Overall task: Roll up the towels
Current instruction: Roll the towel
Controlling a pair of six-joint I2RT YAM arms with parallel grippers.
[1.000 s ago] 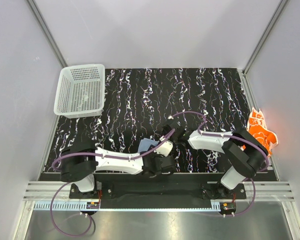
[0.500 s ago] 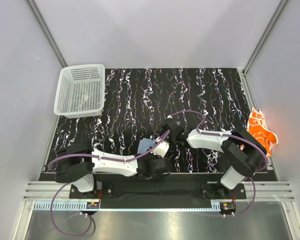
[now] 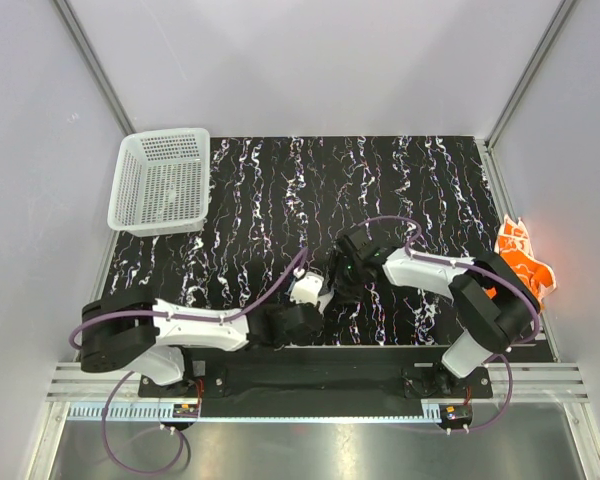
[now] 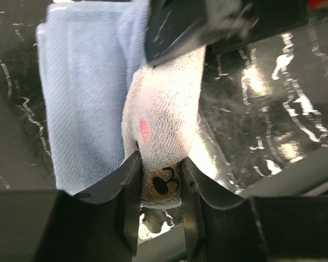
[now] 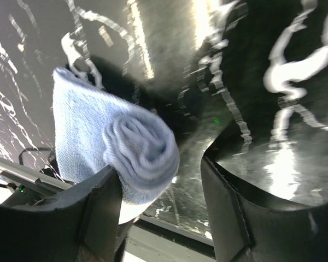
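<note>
1. Towels to be rolled are seen in two places. The blue towel (image 4: 82, 98) lies on the black marbled table (image 3: 280, 200) at the lower centre of the top view, mostly covered by the two arms. The orange towel (image 3: 525, 262) lies bunched at the right edge, well apart.
2. The blue towel is judged partly rolled: a tight spiral end is shown in the right wrist view, and a flat stretch is seen beside the roll in both wrist views.
3. The jaws of the left arm (image 3: 200, 325) are closed narrowly on one end of the roll, where a paler patch with a pink dot and a small brown print is pinched between the fingers (image 4: 128, 196).
4. The jaws of the right arm (image 3: 430, 272) are spread wide and nothing is held. The spiral end lies right beside one finger (image 5: 98, 218), with a clear gap to the other.
5. For the step to be done well, the left pinch should be kept firm enough that the layers are not allowed to spring apart, yet not so hard that the roll is flattened.
6. The wide jaws should be set squarely across the roll before being closed, so that the outer layer is not dragged loose.
7. The flat stretch should be wound on evenly from both ends, so that a cone shape is avoided.
</note>
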